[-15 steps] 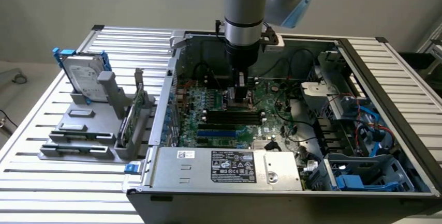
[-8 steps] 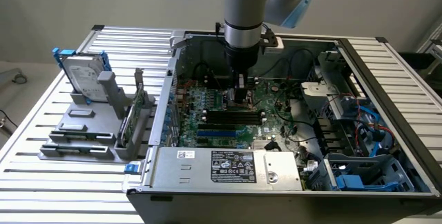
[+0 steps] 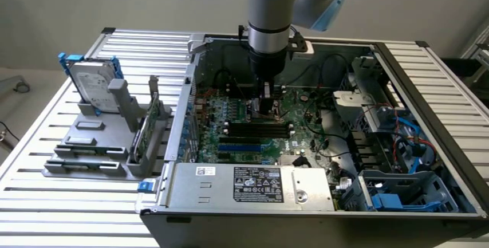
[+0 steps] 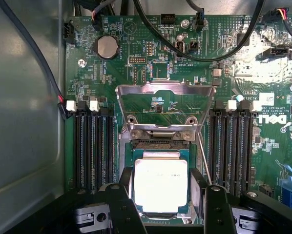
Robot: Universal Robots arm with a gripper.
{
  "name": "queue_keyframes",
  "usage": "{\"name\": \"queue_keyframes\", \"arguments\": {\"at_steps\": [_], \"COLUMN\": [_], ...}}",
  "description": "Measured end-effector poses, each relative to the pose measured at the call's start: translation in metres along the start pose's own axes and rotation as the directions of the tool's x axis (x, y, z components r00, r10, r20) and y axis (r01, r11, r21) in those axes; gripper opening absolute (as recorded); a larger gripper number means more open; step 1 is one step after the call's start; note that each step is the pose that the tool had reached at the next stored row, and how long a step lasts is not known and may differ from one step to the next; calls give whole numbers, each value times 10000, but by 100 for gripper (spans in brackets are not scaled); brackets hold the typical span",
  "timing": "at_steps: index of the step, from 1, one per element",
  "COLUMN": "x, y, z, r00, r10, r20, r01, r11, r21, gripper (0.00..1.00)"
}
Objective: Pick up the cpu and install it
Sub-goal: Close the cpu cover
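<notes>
The gripper (image 4: 161, 195) is lowered inside an open computer case (image 3: 428, 82), its two dark fingers (image 4: 124, 207) closed on either side of the cpu (image 4: 160, 184), which lies in the motherboard (image 4: 151, 73) socket beneath a raised metal retention frame (image 4: 164, 105).

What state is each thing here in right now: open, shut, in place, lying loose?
cpu: lying flat in its socket, between the gripper's fingers.
socket cover: flipped up, open.
gripper: closed, fingers gripping either side of the cpu.
computer case: side off, inside exposed.
memory slots: empty.
hard drive: standing upright in a holder outside the case.
</notes>
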State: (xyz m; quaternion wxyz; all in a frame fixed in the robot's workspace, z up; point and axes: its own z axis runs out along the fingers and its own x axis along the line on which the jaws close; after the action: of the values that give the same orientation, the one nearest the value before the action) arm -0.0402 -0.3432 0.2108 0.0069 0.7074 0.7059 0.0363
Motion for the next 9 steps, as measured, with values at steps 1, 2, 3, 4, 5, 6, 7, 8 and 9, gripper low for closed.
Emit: {"name": "queue_keyframes", "arguments": {"at_steps": [1, 2, 3, 4, 5, 6, 7, 8, 9], "x": [0, -1, -1, -1, -2, -1, -2, -2, -2], "y": [0, 0, -1, -1, -1, -2, -2, -2, -2], "z": [4, 7, 12, 15, 19, 23, 26, 28, 31], "r00": [10000, 10000, 10000, 10000, 10000, 10000, 10000, 10000, 10000], "r10": [-1, 0, -1, 0, 0, 0, -1, 0, 0], "r20": [1, 3, 3, 4, 4, 3, 4, 5, 4], "r01": [1, 0, 1, 0, 0, 0, 1, 0, 0], "r11": [10000, 10000, 10000, 10000, 10000, 10000, 10000, 10000, 10000], "r21": [1, 1, 1, 2, 3, 2, 2, 3, 3], "gripper": [55, 55, 55, 55, 55, 55, 55, 55, 55]}}
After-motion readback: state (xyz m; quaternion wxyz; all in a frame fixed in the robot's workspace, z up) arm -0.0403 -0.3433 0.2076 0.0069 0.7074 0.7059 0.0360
